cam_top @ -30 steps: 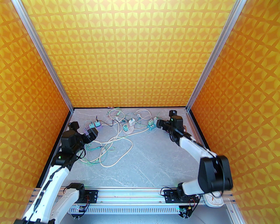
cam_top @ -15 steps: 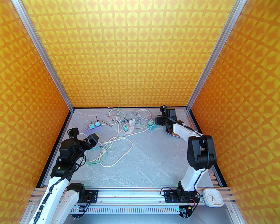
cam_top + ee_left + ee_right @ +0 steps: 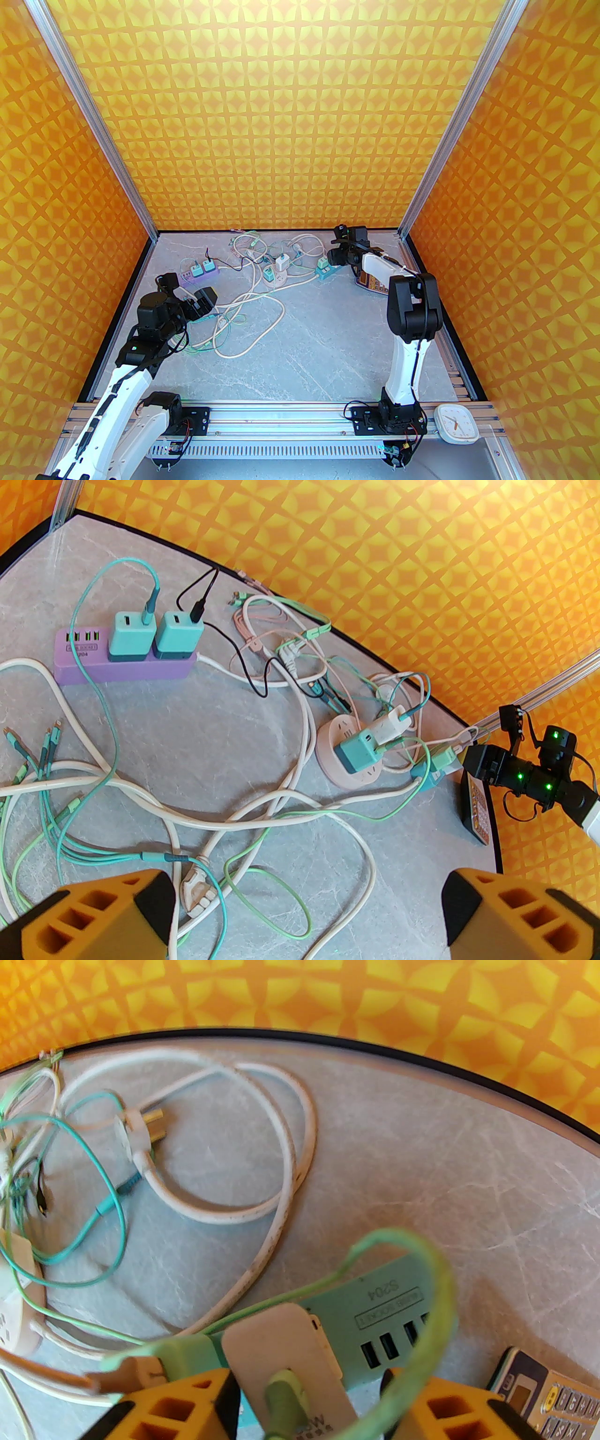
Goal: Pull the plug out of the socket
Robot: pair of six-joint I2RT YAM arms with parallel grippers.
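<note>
A white plug (image 3: 286,1349) with a light green cable stands in the teal socket strip (image 3: 389,1307) at the back right of the table (image 3: 328,347). My right gripper (image 3: 304,1382) straddles the plug. Its left pad lies against the plug's side, and a strip of teal still shows between the plug and the right pad, so the jaws are open. From above, the right gripper (image 3: 333,258) sits at that strip (image 3: 325,271). My left gripper (image 3: 197,300) hangs open over loose cables at the left, holding nothing.
A purple strip (image 3: 122,670) holds two teal chargers at the back left. A round pink socket (image 3: 347,766) with two chargers lies mid-back. Tangled cables (image 3: 243,309) spread across the left and middle. A remote-like keypad (image 3: 539,1391) lies just right of the teal strip. A clock (image 3: 455,424) rests on the front rail.
My right arm folded in and moved left to the teal strip, and its jaws narrowed around the white plug. My left gripper drew back from the purple strip toward the front, still open.
</note>
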